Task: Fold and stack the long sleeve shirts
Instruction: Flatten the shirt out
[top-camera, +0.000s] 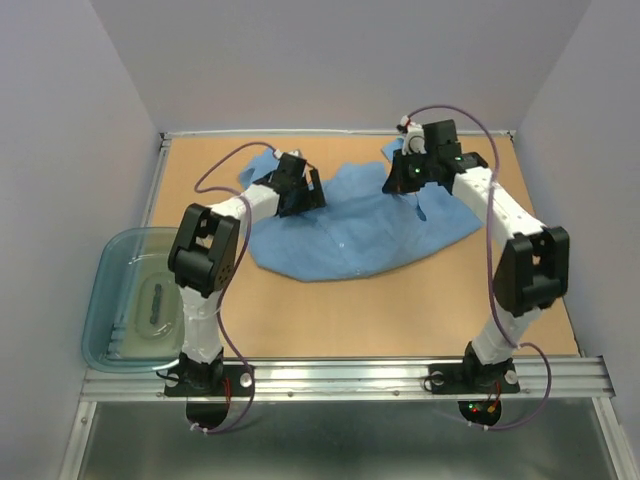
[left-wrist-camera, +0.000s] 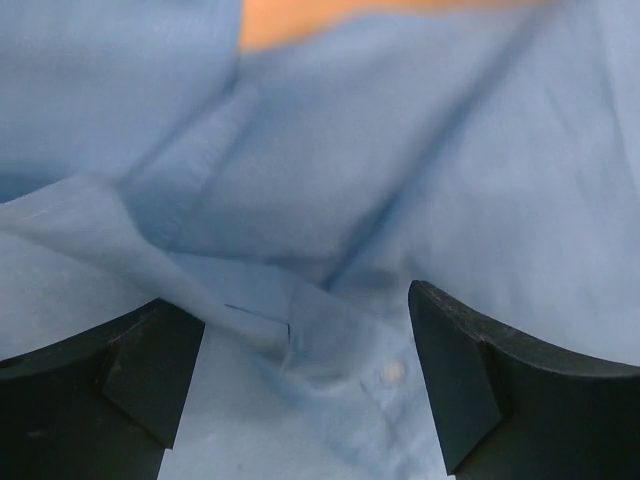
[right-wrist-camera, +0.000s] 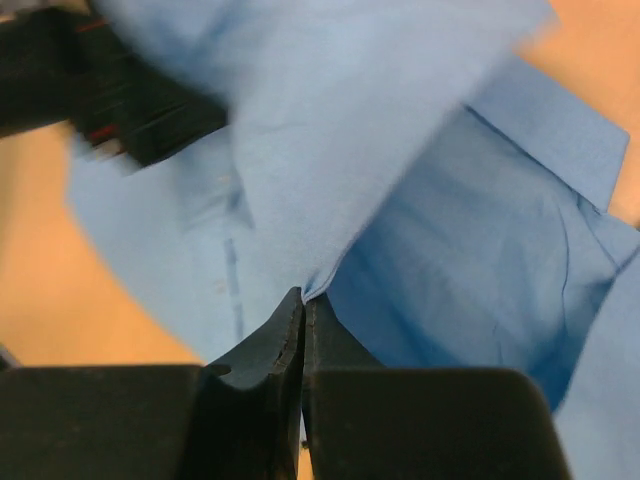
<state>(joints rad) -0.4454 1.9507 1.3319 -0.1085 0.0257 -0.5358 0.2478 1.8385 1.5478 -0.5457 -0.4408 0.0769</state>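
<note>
Light blue cloth, a long sleeve shirt (top-camera: 350, 225), is spread crumpled on the far half of the wooden table (top-camera: 400, 310), between the two arms. A fold of it is pinched in the closed jaws of the right gripper (right-wrist-camera: 303, 300), while the left gripper (left-wrist-camera: 305, 305) is held wide open just above the cloth, with nothing in it. Folding looks only just begun; next, the left jaws likely must be shut on cloth so the shirt can be pulled flat.
</note>
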